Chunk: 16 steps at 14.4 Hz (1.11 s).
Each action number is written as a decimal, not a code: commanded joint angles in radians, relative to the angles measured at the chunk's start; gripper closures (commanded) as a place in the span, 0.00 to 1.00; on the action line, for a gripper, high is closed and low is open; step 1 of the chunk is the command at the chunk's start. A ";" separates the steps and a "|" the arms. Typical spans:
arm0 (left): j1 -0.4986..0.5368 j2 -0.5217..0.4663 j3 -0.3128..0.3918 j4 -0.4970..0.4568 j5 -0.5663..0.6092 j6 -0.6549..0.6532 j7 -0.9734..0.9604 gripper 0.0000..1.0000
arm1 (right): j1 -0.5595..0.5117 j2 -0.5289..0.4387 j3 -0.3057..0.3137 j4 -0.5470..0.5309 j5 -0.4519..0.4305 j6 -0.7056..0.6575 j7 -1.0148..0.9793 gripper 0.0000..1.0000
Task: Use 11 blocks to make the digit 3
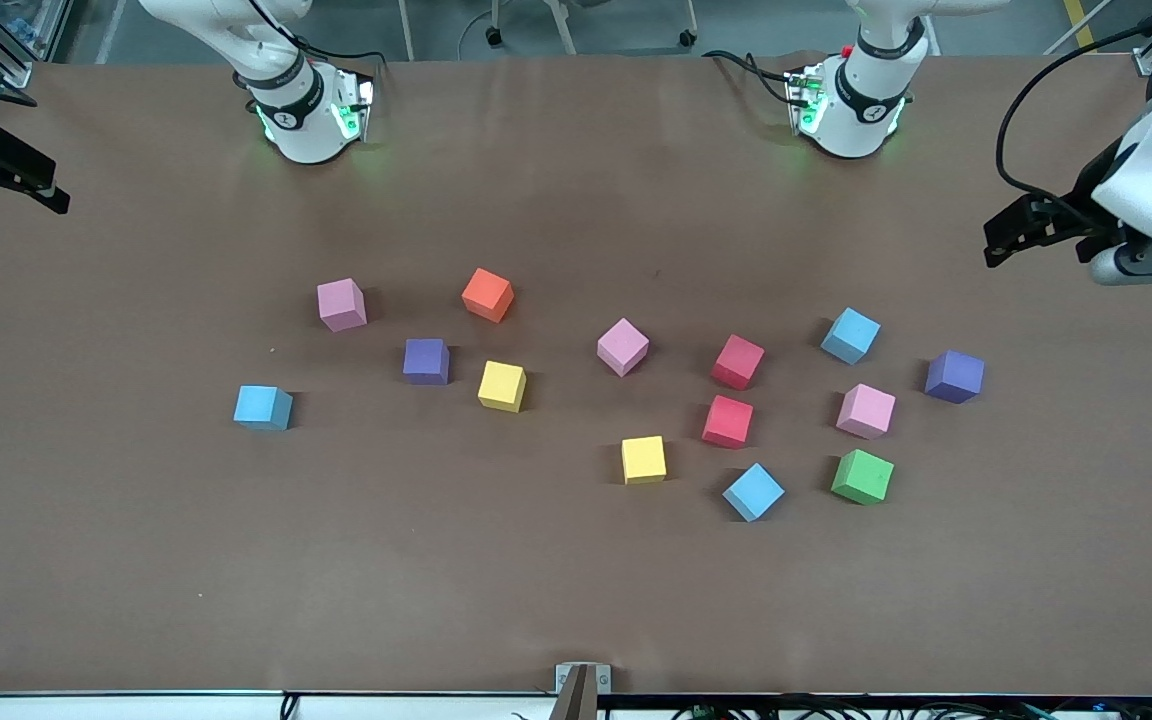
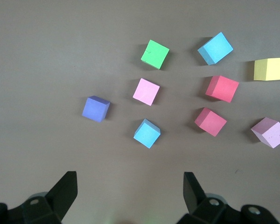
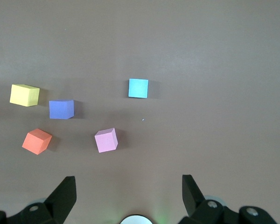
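Several small matte blocks lie singly on the brown table [image 1: 576,580]; no digit 3 shows. Toward the right arm's end lie a pink block [image 1: 341,304] [image 3: 106,140], an orange [image 1: 488,295], a purple [image 1: 426,361], a yellow [image 1: 502,386] and a light blue [image 1: 263,407] [image 3: 138,88]. Toward the left arm's end lie two red blocks [image 1: 738,361] [image 1: 728,421], pink ones [image 1: 623,346] [image 1: 866,411], light blue ones [image 1: 850,335] [image 1: 753,491], a yellow [image 1: 644,460] and a purple [image 1: 954,376]. My left gripper [image 1: 998,240] [image 2: 129,179] and right gripper [image 1: 51,185] [image 3: 129,183] hang open and empty, high over their table ends.
A green cube [image 1: 862,476] [image 2: 155,54] sits near the front camera beside a pink block. The two arm bases [image 1: 311,110] [image 1: 851,100] stand along the table's back edge. A small bracket [image 1: 582,680] sits at the front edge.
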 commanded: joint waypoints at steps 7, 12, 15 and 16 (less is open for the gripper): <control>0.001 0.016 -0.004 0.021 0.001 0.016 -0.001 0.00 | -0.002 0.004 -0.003 0.012 0.007 0.001 0.006 0.00; -0.005 0.023 -0.006 0.018 -0.010 0.017 -0.004 0.00 | -0.001 0.006 -0.004 0.012 0.008 0.001 0.006 0.00; -0.024 0.047 -0.061 0.022 -0.016 0.027 -0.012 0.00 | -0.001 0.006 -0.004 0.010 0.008 0.001 0.005 0.00; -0.049 0.111 -0.090 0.029 -0.010 0.046 -0.023 0.00 | -0.001 0.006 -0.004 0.010 0.010 0.006 0.003 0.00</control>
